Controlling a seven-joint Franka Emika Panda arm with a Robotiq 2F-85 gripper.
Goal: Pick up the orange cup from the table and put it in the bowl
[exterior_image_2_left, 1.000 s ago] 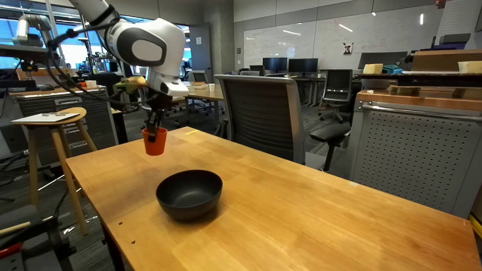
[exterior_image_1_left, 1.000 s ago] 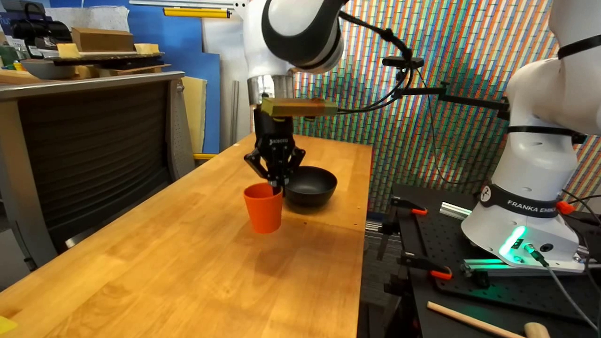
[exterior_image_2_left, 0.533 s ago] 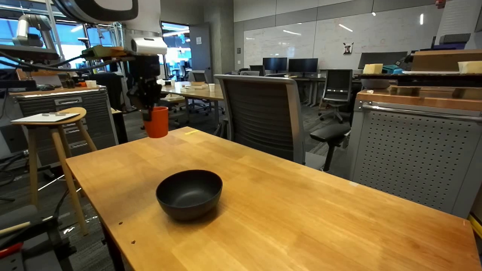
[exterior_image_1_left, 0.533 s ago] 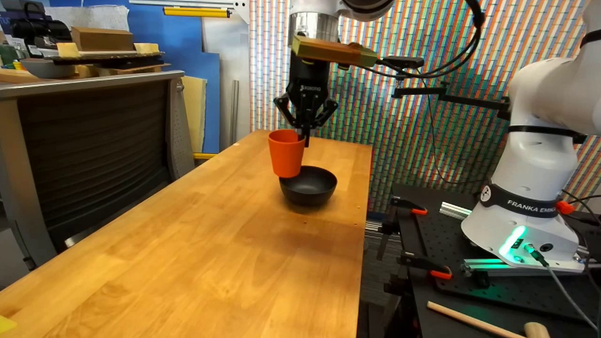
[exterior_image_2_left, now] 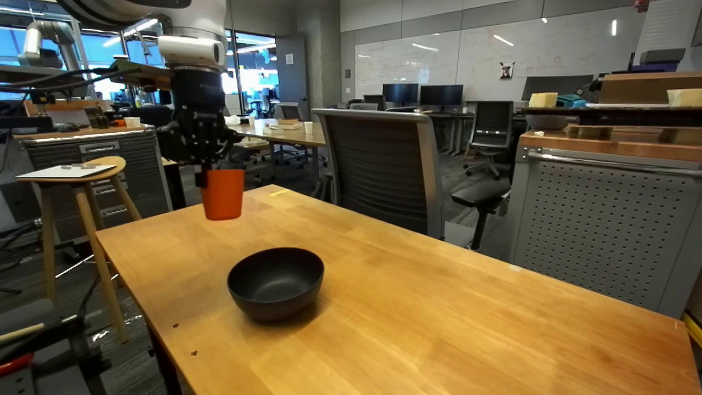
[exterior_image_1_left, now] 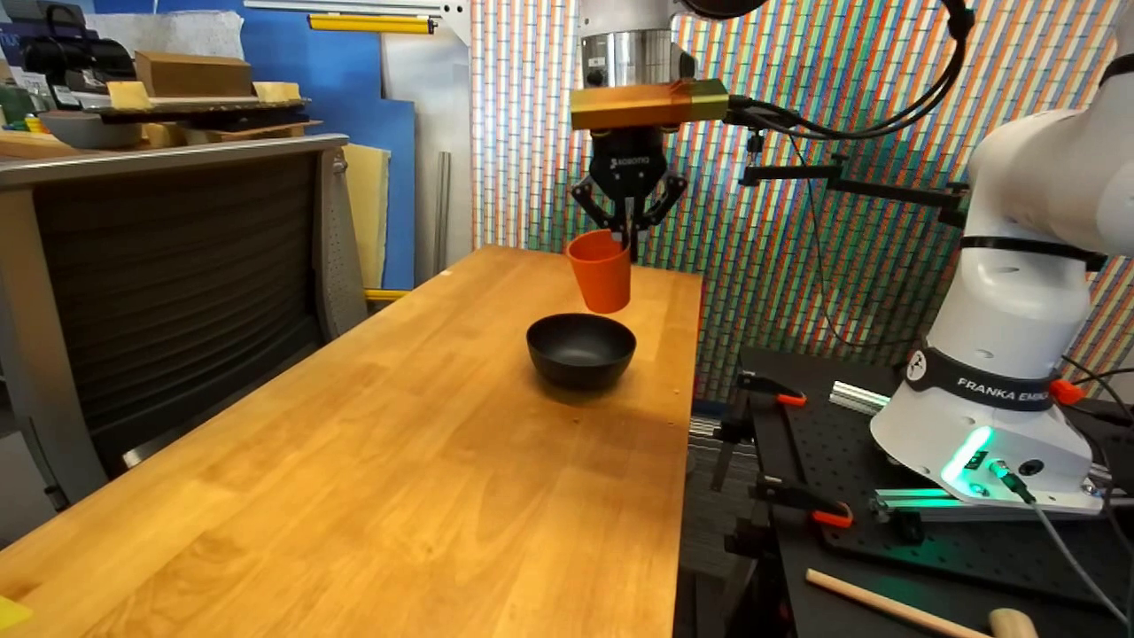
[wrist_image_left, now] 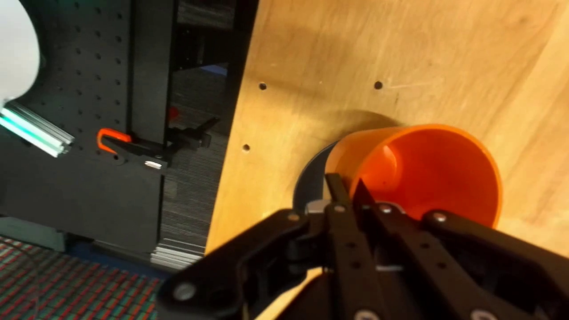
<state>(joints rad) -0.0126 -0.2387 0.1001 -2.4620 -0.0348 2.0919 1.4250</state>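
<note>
Cup [exterior_image_2_left: 223,196] in claw [wrist_image_left: 350,190], fingertip [wrist_image_left: 365,195] inside, bowl [exterior_image_2_left: 276,293] below

Around me, in an exterior view: one wall of multicoloured vertical strips [exterior_image_1_left: 886,283]; one blue panel [exterior_image_1_left: 328,80]. In an exterior view I list: one long white whiteboard [exterior_image_2_left: 482,71], streaked with reflected light [exterior_image_2_left: 503,40]; a pair of flat black monitors [exterior_image_2_left: 441,95]; one dark grey door [exterior_image_2_left: 290,71]; one dark mesh, silver-framed office chair [exterior_image_2_left: 378,170]; one round-topped wooden stool [exterior_image_2_left: 118,162]; bright bluish windows [exterior_image_2_left: 98,55]. Through my wrist view: grey striped carpet [wrist_image_left: 186,218].
</note>
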